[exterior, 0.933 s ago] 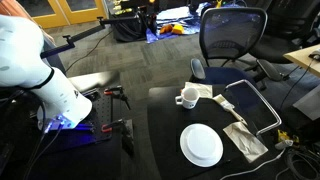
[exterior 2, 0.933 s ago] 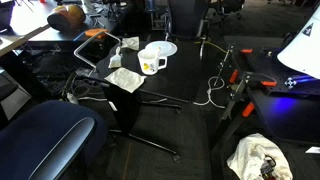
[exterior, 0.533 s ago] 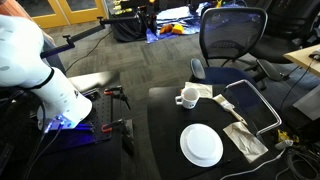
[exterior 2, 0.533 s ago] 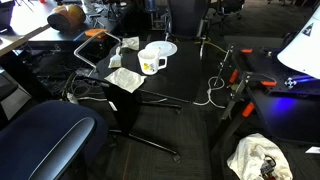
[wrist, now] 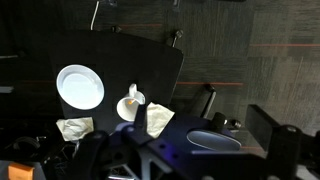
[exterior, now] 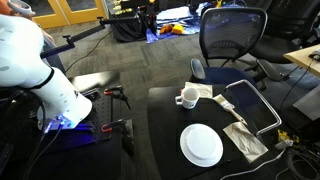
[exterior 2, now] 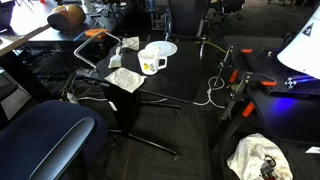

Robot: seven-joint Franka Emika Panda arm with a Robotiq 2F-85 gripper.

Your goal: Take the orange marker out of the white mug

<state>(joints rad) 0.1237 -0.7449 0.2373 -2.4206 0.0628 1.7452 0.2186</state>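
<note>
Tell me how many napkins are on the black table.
2. One napkin lies right beside the mug. A second napkin lies next to the plate. No view shows any others, and nothing on the table looks large enough to hide one.

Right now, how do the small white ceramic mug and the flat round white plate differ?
The small white ceramic mug stands upright with a side handle; the flat round white plate lies flat, no handle. The plate is clearly wider than the mug. Both are white and sit apart on the black table.
</note>
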